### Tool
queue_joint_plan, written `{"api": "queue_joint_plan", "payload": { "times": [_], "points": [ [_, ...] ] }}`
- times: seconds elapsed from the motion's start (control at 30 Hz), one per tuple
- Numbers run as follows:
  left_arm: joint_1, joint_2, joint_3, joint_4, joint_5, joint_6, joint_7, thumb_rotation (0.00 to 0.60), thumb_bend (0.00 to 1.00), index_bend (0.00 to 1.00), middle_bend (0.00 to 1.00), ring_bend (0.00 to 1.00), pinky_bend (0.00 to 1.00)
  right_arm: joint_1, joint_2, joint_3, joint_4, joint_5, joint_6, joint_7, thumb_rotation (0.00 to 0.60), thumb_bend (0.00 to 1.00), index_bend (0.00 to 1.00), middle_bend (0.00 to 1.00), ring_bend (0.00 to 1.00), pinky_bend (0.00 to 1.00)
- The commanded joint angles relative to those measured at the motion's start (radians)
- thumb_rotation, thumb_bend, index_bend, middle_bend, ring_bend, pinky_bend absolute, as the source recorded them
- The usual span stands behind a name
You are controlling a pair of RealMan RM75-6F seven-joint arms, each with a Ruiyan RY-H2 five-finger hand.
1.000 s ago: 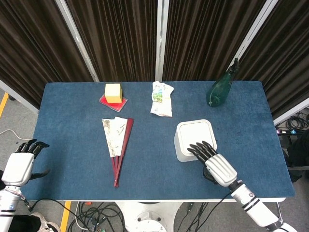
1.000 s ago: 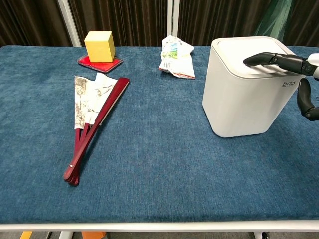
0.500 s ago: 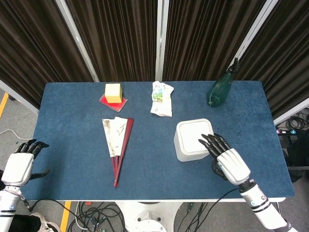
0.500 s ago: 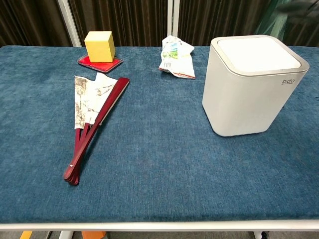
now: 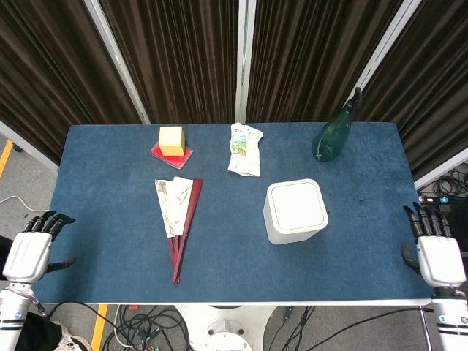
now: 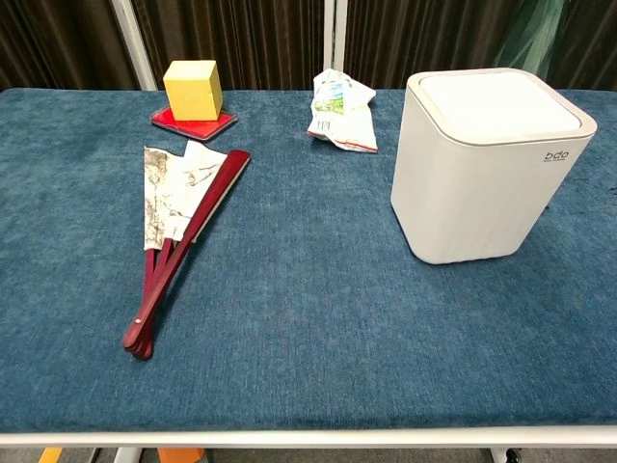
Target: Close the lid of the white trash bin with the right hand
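Note:
The white trash bin (image 5: 295, 212) (image 6: 480, 169) stands right of the table's middle, its lid (image 5: 296, 205) (image 6: 499, 103) lying flat and closed on top. My right hand (image 5: 436, 252) hangs off the table's right front corner, far from the bin, fingers straight and apart, holding nothing. My left hand (image 5: 33, 247) hangs off the left front edge, fingers apart and empty. Neither hand shows in the chest view.
A folded red fan (image 5: 178, 216) (image 6: 180, 237) lies left of centre. At the back stand a yellow block on a red coaster (image 5: 172, 141) (image 6: 193, 92), a crumpled snack bag (image 5: 243, 148) (image 6: 341, 109) and a green spray bottle (image 5: 336, 133). The blue table (image 5: 110, 219) ends just before both hands.
My right hand has lifted off the bin's lid and drawn back to the right, past the table's edge. The lid stays flat. The left hand has not moved.

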Motion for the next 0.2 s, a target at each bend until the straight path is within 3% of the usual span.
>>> {"api": "queue_joint_plan", "payload": {
  "times": [0.03, 0.2],
  "points": [
    [0.0, -0.001, -0.002, -0.006, -0.005, -0.002, 0.001, 0.6, 0.0, 0.28, 0.24, 0.12, 0.2, -0.019, -0.032, 0.023, 0.075, 0.067, -0.055, 0.002, 0.6, 0.35, 0.0, 0.0, 0.0, 0.0],
    [0.002, -0.021, -0.012, 0.013, 0.001, 0.02, -0.007, 0.6, 0.0, 0.27, 0.24, 0.12, 0.2, -0.017, -0.051, 0.03, 0.103, 0.063, -0.074, 0.022, 0.6, 0.26, 0.0, 0.0, 0.0, 0.0]
  ]
}}
